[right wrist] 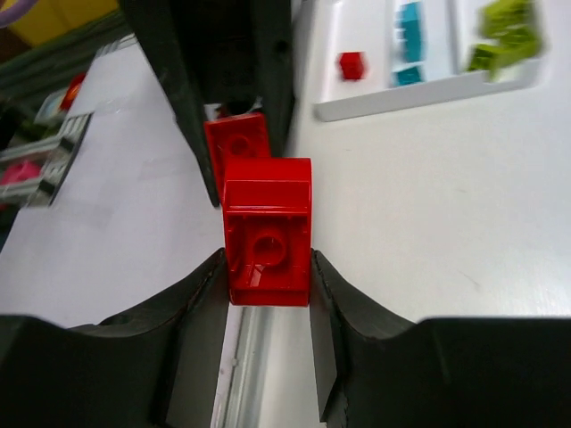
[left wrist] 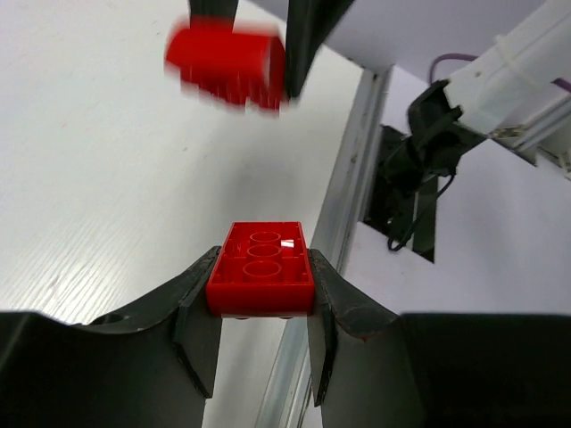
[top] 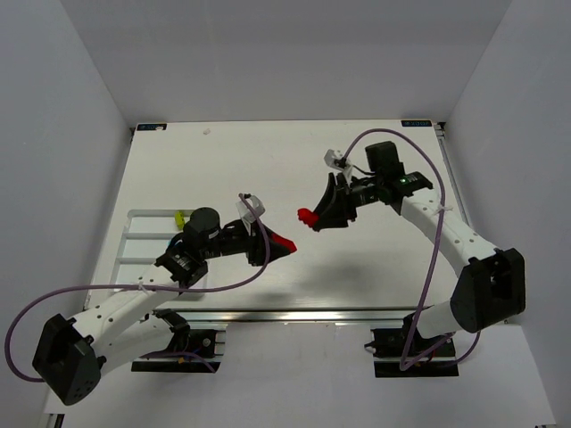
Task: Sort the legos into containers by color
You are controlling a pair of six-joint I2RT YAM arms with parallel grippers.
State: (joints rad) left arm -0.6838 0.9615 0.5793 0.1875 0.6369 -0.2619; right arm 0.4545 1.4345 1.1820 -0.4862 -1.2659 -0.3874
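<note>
Left end effector (left wrist: 264,283): fingers closed partway, clamped across the short sides of a flat red plastic brick (left wrist: 260,263), hollow underside toward the wrist camera. Right end effector (right wrist: 266,267): same partial closure, pinching a larger red plastic piece with a rounded top (right wrist: 268,209) by its flanks. In the overhead view both pieces hang over the middle of the white desk (top: 375,267), facing each other, near but apart. Side grips leave the ends of each piece clear, so neither arm blocks the other. The shallow white compartmented plastic tray (right wrist: 419,94) lies at upper right of the right wrist frame: small red brick (right wrist: 351,64) in one compartment, cyan bricks (right wrist: 410,36) in the next, yellow-green bricks (right wrist: 504,36) beyond. Judgement: both held pieces belong with the red one; transport is not yet done.
</note>
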